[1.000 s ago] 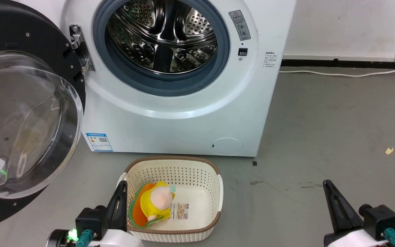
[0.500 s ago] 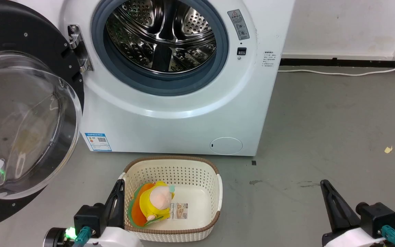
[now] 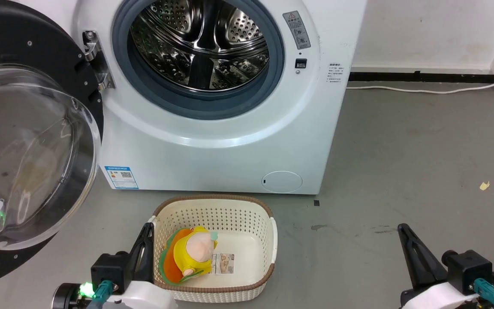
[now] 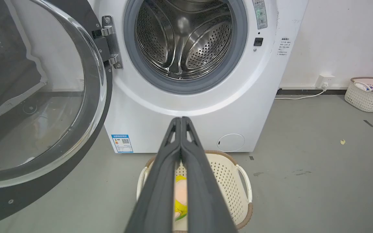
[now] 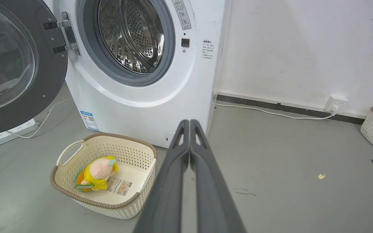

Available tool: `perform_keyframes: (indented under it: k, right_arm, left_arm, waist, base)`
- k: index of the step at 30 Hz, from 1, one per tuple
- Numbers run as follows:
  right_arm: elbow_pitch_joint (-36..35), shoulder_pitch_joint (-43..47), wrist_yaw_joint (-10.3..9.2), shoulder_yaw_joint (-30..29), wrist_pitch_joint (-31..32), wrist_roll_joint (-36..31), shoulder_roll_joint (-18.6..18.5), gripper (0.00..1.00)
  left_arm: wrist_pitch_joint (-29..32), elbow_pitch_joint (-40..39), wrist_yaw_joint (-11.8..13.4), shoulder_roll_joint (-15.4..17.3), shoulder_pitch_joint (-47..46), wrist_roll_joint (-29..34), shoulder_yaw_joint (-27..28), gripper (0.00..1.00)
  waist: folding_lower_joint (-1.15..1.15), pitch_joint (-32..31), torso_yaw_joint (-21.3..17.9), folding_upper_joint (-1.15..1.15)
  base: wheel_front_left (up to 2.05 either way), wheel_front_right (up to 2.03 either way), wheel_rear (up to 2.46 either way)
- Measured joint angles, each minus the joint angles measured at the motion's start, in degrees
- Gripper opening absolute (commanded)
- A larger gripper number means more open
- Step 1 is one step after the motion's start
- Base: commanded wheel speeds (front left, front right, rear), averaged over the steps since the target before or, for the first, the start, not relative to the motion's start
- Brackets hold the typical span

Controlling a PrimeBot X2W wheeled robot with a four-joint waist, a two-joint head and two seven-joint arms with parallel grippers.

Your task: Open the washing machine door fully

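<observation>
Two pairs of fingers are pressed together, empty: the left gripper (image 3: 147, 227) before the basket (image 3: 272, 240) rim (its toy (image 3: 193, 253) mostly hidden in the left wrist view), the right gripper (image 3: 401, 227) over floor (image 3: 401, 150). Beyond, the washing machine door (image 3: 28, 150) stands swung wide, left of the washing machine (image 3: 212, 159) — its far edge cut off.

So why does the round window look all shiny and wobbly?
Head view: the door glass bulges, so it catches white glare streaks and bends the floor seen through it. Left wrist view: it shows dark reflections. Right wrist view: the drum gleams with bright spots.
</observation>
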Motion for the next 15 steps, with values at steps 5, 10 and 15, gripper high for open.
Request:
perform_keyframes:
  k: [5, 10, 15]
  right_arm:
    - [-0.12, -0.30, 0.00, 0.12, 0.69, 0.00, 0.00, 0.00]
    - [-0.35, -0.87, 0.00, 0.26, 1.30, -0.01, 0.00, 0.00]
    - [-0.44, -0.87, 0.00, 0.43, 1.81, -0.02, 0.00, 0.00]
  left_arm:
    - [0.56, -0.27, -0.18, -0.20, -0.05, 0.47, 0.41, 0.00]
    - [1.08, -0.69, -0.25, -0.32, -0.14, 0.99, 0.97, 0.00]
    - [1.81, -1.04, -0.57, -0.43, -0.16, 1.57, 1.57, 0.00]
  waist:
    - [0.00, 0.05, -0.08, 0.00]
    - [0.00, 0.09, -0.16, 0.00]
    - [0.00, 0.13, -0.24, 0.00]
  base:
    - [0.00, 0.00, 0.00]
    - [0.00, 0.00, 0.00]
    - [0.00, 0.00, 0.00]
